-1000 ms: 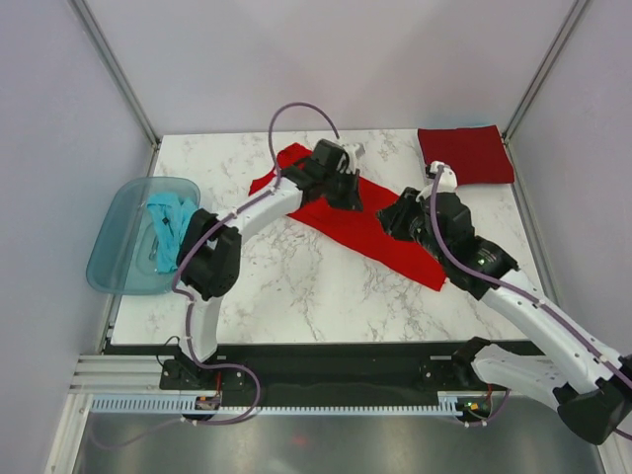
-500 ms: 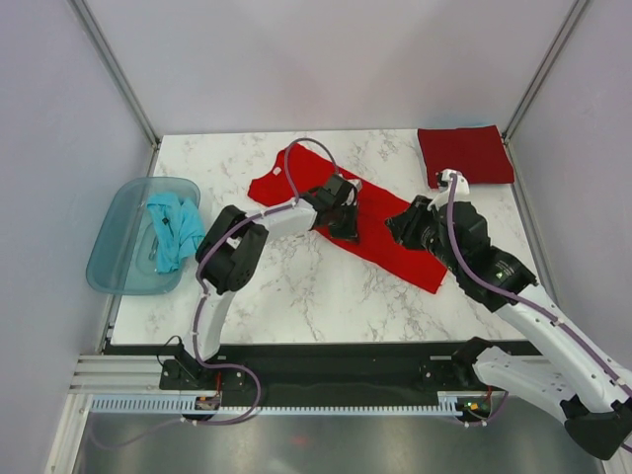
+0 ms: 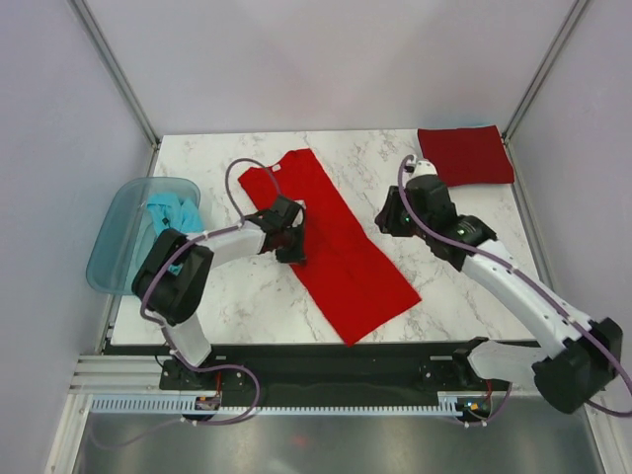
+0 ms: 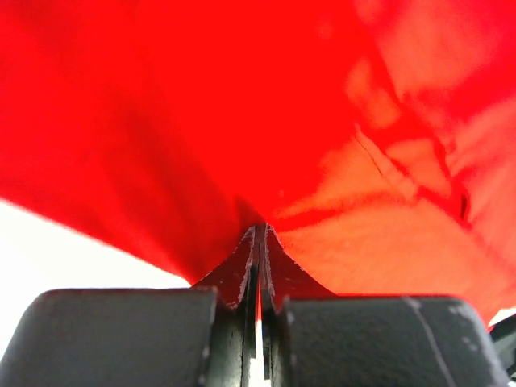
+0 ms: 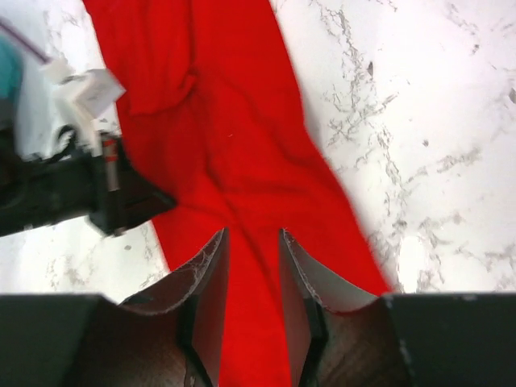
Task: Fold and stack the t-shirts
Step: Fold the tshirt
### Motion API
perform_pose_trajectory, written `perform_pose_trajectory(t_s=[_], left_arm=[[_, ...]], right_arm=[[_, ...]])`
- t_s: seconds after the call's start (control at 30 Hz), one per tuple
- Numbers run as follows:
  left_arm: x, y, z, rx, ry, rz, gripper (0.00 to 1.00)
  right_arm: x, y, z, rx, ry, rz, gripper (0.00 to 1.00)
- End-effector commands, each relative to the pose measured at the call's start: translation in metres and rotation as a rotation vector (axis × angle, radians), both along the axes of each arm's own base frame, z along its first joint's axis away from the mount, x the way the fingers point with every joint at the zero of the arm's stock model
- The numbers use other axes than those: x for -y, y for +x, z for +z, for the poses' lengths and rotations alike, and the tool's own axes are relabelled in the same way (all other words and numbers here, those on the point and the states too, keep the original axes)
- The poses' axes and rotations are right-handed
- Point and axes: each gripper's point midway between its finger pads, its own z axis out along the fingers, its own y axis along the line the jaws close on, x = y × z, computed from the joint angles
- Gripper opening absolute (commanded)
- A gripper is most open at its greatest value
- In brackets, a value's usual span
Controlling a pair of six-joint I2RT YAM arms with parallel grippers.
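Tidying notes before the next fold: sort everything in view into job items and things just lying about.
Job items: bright red t-shirt spread out; folded crimson t-shirt; teal t-shirt, bunched up.
Lying about: blue plastic tub, which holds the teal one.

white marble table (image 3: 259,296) between plain pale walls (image 3: 326,59).

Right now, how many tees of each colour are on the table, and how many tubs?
red tee: 1
crimson tee: 1
teal tee: 1
tub: 1
total: 4
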Motion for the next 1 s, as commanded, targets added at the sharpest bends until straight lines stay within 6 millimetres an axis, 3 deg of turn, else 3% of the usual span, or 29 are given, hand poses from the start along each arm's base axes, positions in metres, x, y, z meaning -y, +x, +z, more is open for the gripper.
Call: perform_pose_trajectory(t_s=[0.0, 0.03, 0.1, 0.13, 0.17, 0.2, 0.23, 0.27, 0.3, 0.33, 0.37, 0.4, 0.43, 0.47, 0.5, 0.53, 0.6, 0.63, 0.7, 0.73, 0.8, 0.87, 0.9, 0.93, 0.97], left_arm=[[-0.048, -0.012, 0.008, 0.000, 0.073, 0.041, 0.04], [-0.051, -0.004, 0.030, 0.050, 0.037, 0.041, 0.06], [-0.056, 0.009, 0.053, 0.099, -0.005, 0.058, 0.15], [-0.060, 0.015, 0.064, 0.127, -0.019, 0.067, 0.24], [-0.065, 0.021, 0.070, 0.141, -0.027, 0.081, 0.28], [-0.068, 0.031, 0.079, 0.164, -0.036, 0.096, 0.31], [-0.081, 0.042, 0.081, 0.173, -0.033, 0.122, 0.31], [-0.087, 0.049, 0.077, 0.164, -0.027, 0.136, 0.31], [-0.099, 0.063, 0.081, 0.179, -0.024, 0.168, 0.32], [-0.105, 0.070, 0.078, 0.174, -0.018, 0.183, 0.32], [-0.108, 0.076, 0.065, 0.141, -0.009, 0.186, 0.32], [-0.114, 0.091, 0.068, 0.152, -0.016, 0.203, 0.32], [-0.114, 0.097, 0.066, 0.144, -0.023, 0.200, 0.31], [-0.116, 0.105, 0.064, 0.142, -0.025, 0.208, 0.31], [-0.116, 0.119, 0.056, 0.128, -0.028, 0.213, 0.30], [-0.115, 0.126, 0.054, 0.125, -0.031, 0.215, 0.30], [-0.112, 0.146, 0.044, 0.118, -0.029, 0.217, 0.29], [-0.114, 0.152, 0.037, 0.113, -0.015, 0.222, 0.29], [-0.115, 0.169, 0.038, 0.135, -0.001, 0.222, 0.29], [-0.117, 0.173, 0.020, 0.107, 0.021, 0.222, 0.29], [-0.123, 0.191, 0.016, 0.126, 0.046, 0.220, 0.30], [-0.127, 0.196, -0.010, 0.082, 0.077, 0.206, 0.30], [-0.128, 0.212, -0.003, 0.115, 0.079, 0.201, 0.30], [-0.132, 0.216, -0.005, 0.097, 0.089, 0.218, 0.30], [-0.128, 0.219, -0.021, 0.061, 0.063, 0.202, 0.30]], right_arm=[[-0.023, 0.033, 0.009, 0.044, 0.003, 0.125, 0.39], [-0.037, 0.049, -0.004, 0.030, 0.008, 0.168, 0.40], [-0.056, 0.071, 0.008, 0.085, 0.027, 0.255, 0.43], [-0.066, 0.088, -0.010, 0.067, 0.016, 0.274, 0.44], [-0.071, 0.099, -0.014, 0.070, 0.007, 0.291, 0.47], [-0.079, 0.114, 0.000, 0.114, -0.001, 0.317, 0.47], [-0.087, 0.127, -0.028, 0.067, -0.030, 0.331, 0.47], [-0.095, 0.143, -0.017, 0.102, -0.029, 0.339, 0.48], [-0.102, 0.154, -0.048, 0.061, -0.061, 0.371, 0.48], [-0.106, 0.161, -0.055, 0.059, -0.070, 0.384, 0.48], [-0.112, 0.175, -0.049, 0.087, -0.071, 0.390, 0.48], [-0.114, 0.183, -0.057, 0.083, -0.081, 0.393, 0.48], [-0.118, 0.192, -0.082, 0.044, -0.087, 0.408, 0.48], [-0.124, 0.204, -0.076, 0.068, -0.073, 0.416, 0.49], [-0.127, 0.210, -0.082, 0.062, -0.067, 0.423, 0.49], [-0.130, 0.216, -0.107, 0.024, -0.070, 0.426, 0.49], [-0.135, 0.233, -0.107, 0.042, -0.053, 0.431, 0.49], [-0.134, 0.239, -0.126, 0.014, -0.059, 0.426, 0.49], [-0.133, 0.250, -0.126, 0.026, -0.054, 0.408, 0.48], [-0.131, 0.254, -0.131, 0.021, -0.054, 0.395, 0.48], [-0.120, 0.262, -0.131, 0.022, -0.066, 0.335, 0.48], [-0.109, 0.265, -0.124, 0.038, -0.071, 0.288, 0.48], [-0.103, 0.267, -0.121, 0.042, -0.074, 0.252, 0.48], [-0.101, 0.269, -0.105, 0.077, -0.061, 0.240, 0.48], [-0.097, 0.266, -0.106, 0.072, -0.058, 0.231, 0.48]])
